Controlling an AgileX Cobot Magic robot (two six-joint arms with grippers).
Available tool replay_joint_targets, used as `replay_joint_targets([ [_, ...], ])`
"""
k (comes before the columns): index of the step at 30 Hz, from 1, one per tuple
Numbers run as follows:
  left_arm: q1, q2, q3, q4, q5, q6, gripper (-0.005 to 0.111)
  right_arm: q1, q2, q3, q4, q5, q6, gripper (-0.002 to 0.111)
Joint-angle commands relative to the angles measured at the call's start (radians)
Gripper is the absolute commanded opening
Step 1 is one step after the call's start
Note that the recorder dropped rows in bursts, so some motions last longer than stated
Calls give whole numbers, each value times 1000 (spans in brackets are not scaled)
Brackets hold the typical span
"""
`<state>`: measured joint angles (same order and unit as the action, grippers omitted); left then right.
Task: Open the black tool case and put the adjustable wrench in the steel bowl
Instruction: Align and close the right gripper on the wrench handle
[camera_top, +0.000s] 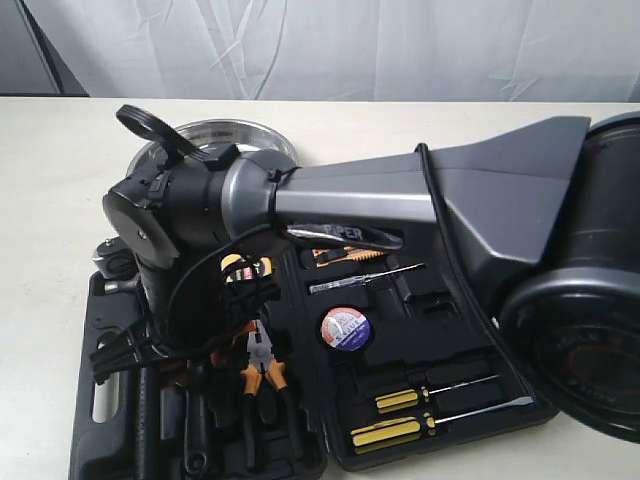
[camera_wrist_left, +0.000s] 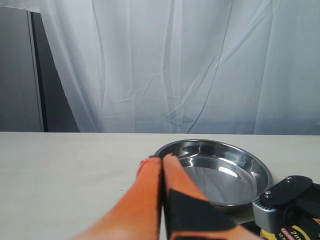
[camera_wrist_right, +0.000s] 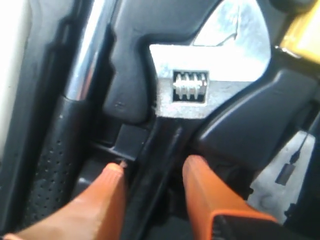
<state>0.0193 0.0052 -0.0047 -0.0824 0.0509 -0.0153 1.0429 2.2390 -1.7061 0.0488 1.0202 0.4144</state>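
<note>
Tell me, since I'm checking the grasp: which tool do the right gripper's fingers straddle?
The adjustable wrench: its black handle runs through the open right gripper; the hammer lies outside it.

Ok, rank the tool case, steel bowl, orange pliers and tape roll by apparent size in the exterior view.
1. black tool case
2. steel bowl, mostly hidden behind the right arm
3. orange pliers
4. tape roll

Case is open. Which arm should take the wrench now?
Right. The right gripper, open, straddles the black handle of the silver-headed adjustable wrench in the black plastic tool case. The left gripper is shut, facing the round steel bowl, no wrench in its view.
</note>
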Motion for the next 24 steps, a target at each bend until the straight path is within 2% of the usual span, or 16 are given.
replay_joint_targets([
  [1, -11, -5, 5, -1, -1, -1, 0, -8, 6, 11, -64, -15, 42, 37],
  [10, -11, -5, 5, -1, -1, -1, 0, -8, 105, 11, -36, 10, 30, 35],
  [12, -11, -5, 5, -1, -1, -1, 0, -8, 105, 11, -37, 12, 21, 26],
  [15, -11, -5, 5, -1, -1, -1, 0, -8, 101, 11, -58, 10, 21, 3],
  [16, -11, -5, 5, -1, -1, -1, 0, -8, 101, 11, -65, 10, 19, 0],
  [24, -11, -5, 5, -1, -1, -1, 0, -8, 24, 11, -115, -54, -18, -1],
])
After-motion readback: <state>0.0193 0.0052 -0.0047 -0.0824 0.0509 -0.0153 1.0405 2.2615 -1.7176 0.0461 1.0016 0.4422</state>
